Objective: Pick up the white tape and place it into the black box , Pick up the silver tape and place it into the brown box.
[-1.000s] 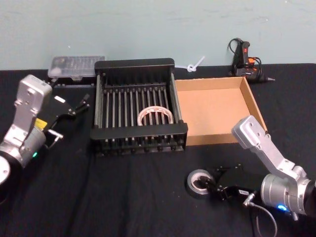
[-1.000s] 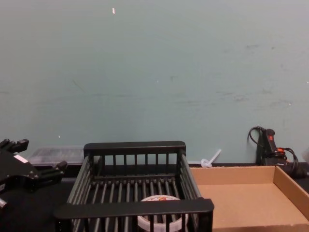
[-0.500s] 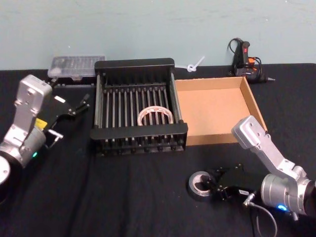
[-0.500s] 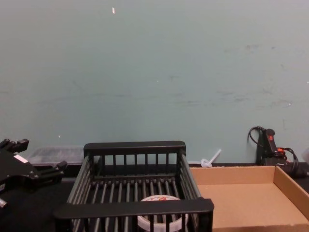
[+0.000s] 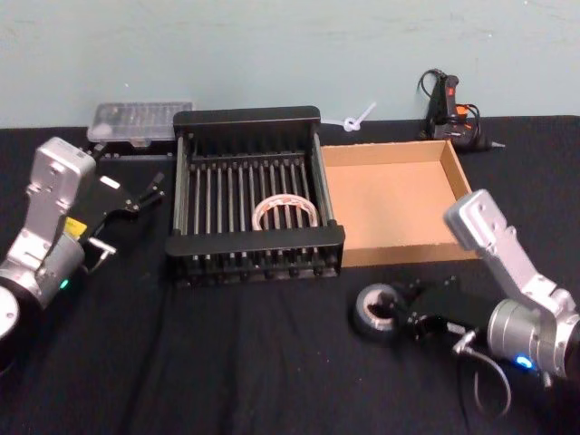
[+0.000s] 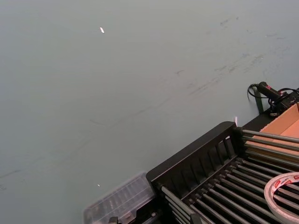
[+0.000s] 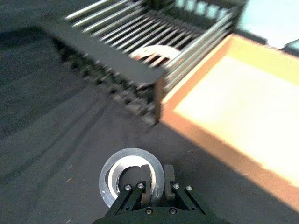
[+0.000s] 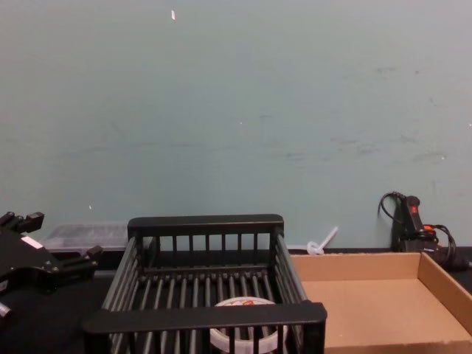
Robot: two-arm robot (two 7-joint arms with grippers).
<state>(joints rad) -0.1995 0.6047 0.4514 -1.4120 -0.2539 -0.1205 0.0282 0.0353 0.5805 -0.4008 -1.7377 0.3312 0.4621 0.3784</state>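
On the left, the left tool hangs over the black counter, just beside the black plastic crate with barred sides. Its two thin black fingers are spread apart and hold nothing. Behind it, by the wall, lies a clear plastic case.

The broad white roll of tape lies flat on the bars inside the black crate, near its front wall. A red mark shows on its flat face in the left wrist view.

Next to the crate, touching its right side, sits the shallow tan cardboard box. A black glue gun with a cord lies behind it.

In front of the cardboard box, the dark grey roll of tape is held just above the counter. The right tool is clamped on the roll's right wall, one finger inside the ring and one outside.
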